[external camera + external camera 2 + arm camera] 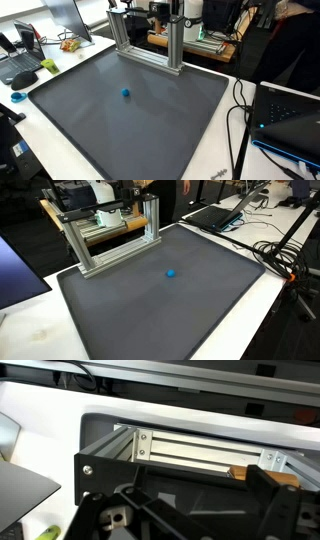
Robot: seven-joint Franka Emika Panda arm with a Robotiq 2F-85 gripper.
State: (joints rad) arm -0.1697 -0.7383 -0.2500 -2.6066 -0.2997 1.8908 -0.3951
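With the jaws spread wide and empty near the aluminium frame (190, 452) at the far edge, the small blue ball (126, 93) sits alone mid-way across the worktop's grey mat (150, 125), so any approach should probably centre squarely above it, lest it roll.

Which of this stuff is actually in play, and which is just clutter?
In play:
- gripper, jaws open
- aluminium frame, right in front of the gripper
- small blue object, alone on the dark mat

Lying about:
- laptop, off the mat
- cables, beside the mat
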